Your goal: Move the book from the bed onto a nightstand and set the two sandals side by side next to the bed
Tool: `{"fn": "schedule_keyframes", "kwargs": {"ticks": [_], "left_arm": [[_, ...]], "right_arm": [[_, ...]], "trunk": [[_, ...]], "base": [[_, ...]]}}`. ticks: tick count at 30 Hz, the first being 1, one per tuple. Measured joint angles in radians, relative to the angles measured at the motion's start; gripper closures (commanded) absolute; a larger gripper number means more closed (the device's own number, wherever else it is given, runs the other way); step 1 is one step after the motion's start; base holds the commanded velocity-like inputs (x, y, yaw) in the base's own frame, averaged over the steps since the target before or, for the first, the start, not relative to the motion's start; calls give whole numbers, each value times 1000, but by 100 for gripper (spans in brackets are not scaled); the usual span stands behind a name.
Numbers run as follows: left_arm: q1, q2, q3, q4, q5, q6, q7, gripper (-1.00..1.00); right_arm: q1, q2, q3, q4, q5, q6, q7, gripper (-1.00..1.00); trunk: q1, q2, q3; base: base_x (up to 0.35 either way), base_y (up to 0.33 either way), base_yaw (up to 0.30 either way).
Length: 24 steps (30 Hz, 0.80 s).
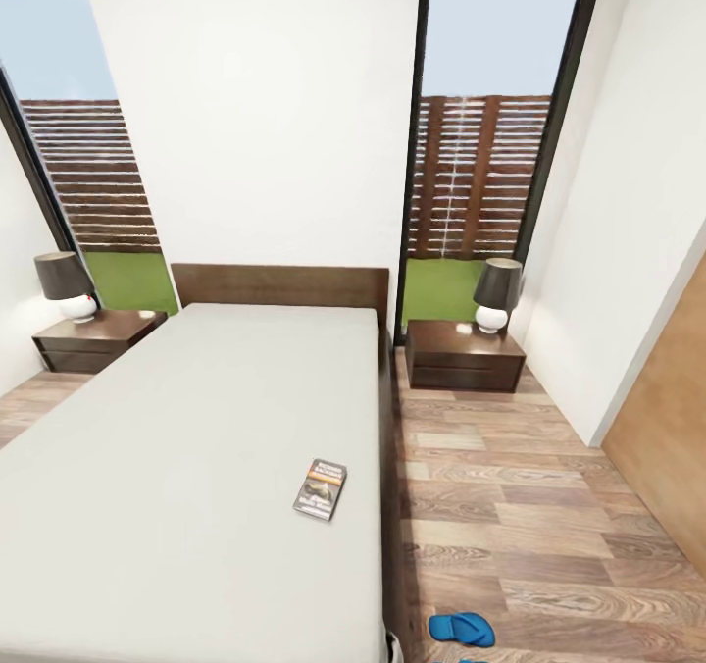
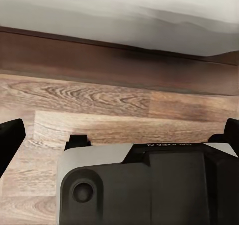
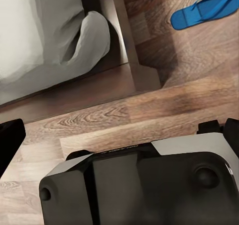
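The bedroom has white walls (image 1: 265,104), a wood-plank floor (image 1: 529,506) and two tall dark-framed windows (image 1: 490,133) giving onto a slatted fence and grass.

In the head view the bed (image 1: 186,467) takes up the left and middle, its pale mattress running from about 7 o'clock up to the brown headboard (image 1: 279,285) near the centre. A dark nightstand stands at each side of the headboard: the right nightstand (image 1: 463,355) just right of centre, at about 3 o'clock from the headboard, and the left nightstand (image 1: 96,337) at about 9 o'clock. Each carries a lamp with a dark shade and a white base, the right lamp (image 1: 496,294) and the left lamp (image 1: 67,286).

The book (image 1: 321,488) lies flat on the mattress near its right edge, at about 6 o'clock of the view, slightly tilted. Its cover has an orange band with white lettering too small to read.

One sandal (image 1: 461,629), bright blue, lies on the floor just right of the bed frame at about 5 o'clock, by the lower edge. In the right wrist view two blue sandals (image 3: 204,10) lie close together on the planks near the bed's corner post.

The left gripper (image 2: 119,135) and right gripper (image 3: 122,135) each show dark fingertips at the two sides of their wrist views with bare floor between them, so the jaws stand apart and hold nothing. Faint lettering on the left gripper's housing reads "GALAXEA AI".
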State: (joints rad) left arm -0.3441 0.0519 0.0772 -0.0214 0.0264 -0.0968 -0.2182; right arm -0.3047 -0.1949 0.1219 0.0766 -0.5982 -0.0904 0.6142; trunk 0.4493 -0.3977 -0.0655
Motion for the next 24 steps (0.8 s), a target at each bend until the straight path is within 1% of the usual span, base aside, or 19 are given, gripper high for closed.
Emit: {"fn": "schedule_keyframes", "kwargs": {"ticks": [12,16,18,20,21,22,24], "left_arm": [[0,0,0,0,0,0,-1,-100],[0,1,2,-4,-2,0,-12,-100],[-1,3,3,-20,-2,3,-32,-100],[-5,13,4,-68,-2,29,-110,-100],[-6,18,3,-79,-2,42,-134,-100],[-9,29,4,-103,-1,78,-191,-100],[-13,45,4,-171,-2,176,-342,-100]], "right_arm": [[0,0,0,0,0,0,0,-100],[0,0,0,0,0,0,0,-100],[0,0,0,0,0,0,0,-100],[0,0,0,0,0,0,0,-100],[0,0,0,0,0,0,0,-100],[0,0,-1,0,0,0,0,-100],[0,0,-1,0,0,0,-1,-100]], "trunk": [[0,0,0],[0,0,0],[0,0,0],[0,0,0],[0,0,0],[0,0,0],[0,0,0]], "base": [[3,0,0],[0,0,0],[0,0,0],[0,0,0],[0,0,0],[0,0,0],[0,0,0]]}}
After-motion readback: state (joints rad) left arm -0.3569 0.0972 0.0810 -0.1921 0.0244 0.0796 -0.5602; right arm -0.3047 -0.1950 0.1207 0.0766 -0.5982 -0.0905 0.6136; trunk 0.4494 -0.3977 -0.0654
